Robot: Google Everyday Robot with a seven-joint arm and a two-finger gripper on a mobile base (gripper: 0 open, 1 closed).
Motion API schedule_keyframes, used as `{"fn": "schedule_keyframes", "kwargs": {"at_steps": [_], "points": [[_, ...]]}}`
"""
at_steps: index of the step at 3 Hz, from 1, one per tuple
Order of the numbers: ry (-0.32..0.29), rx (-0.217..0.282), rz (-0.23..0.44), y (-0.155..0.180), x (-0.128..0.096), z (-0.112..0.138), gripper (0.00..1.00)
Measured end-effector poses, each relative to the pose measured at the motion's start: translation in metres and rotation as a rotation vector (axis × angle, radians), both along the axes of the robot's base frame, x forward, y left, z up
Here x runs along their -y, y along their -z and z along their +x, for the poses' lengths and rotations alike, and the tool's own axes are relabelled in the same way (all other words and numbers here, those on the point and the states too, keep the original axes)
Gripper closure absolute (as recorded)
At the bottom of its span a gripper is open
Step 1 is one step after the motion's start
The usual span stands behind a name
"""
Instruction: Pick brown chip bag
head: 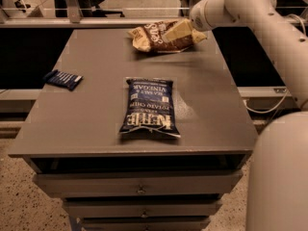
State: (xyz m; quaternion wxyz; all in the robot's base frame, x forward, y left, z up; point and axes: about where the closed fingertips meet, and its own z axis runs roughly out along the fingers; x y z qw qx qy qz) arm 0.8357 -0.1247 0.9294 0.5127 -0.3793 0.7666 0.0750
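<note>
The brown chip bag (pixel 155 36) lies crinkled at the far edge of the grey table (pixel 96 105), dark brown with tan ends and white lettering. My gripper (pixel 174 32) reaches in from the upper right on a white arm. Its pale fingers lie over the right part of the bag.
A dark blue Kettle chip bag (pixel 149 108) lies flat at the table's middle front. A small flat blue packet (pixel 62 79) lies near the left edge. Drawers are below the front edge. A rail and chairs stand behind the table.
</note>
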Motion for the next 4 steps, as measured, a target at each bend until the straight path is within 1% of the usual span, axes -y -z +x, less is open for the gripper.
{"fn": "schedule_keyframes", "kwargs": {"at_steps": [1,2,3,4], "points": [[0.036,-0.034,0.053,0.023,-0.003,0.026,0.0],[0.062,-0.065,0.074,0.043,-0.002,0.041,0.0],[0.069,-0.083,0.071,0.056,0.002,0.047,0.18],[0.072,-0.088,0.071,0.059,0.007,0.046,0.41]]}}
